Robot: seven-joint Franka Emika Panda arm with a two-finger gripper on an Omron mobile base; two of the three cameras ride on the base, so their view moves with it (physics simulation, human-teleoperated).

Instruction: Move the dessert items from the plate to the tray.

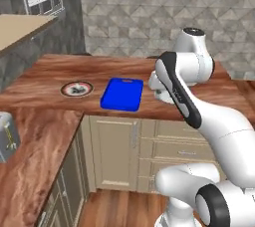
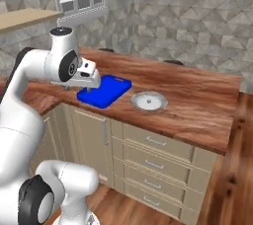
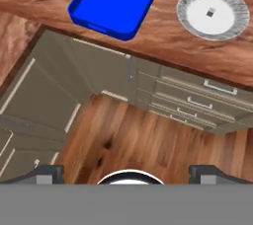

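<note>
Two dishes: plate [image 1: 76, 89] left of tray [image 1: 122, 93]; white dish [image 2: 148, 101] right of it, all on counter [image 2: 197, 100]
Dessert items: too small to make out
Gripper [image 3: 126, 172]: released, over floor, before cabinets [image 3: 178, 98]

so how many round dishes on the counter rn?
2. The dark-rimmed plate sits on one side of the blue tray; the plain white dish sits on the tray's other side. None seem hidden.
</note>
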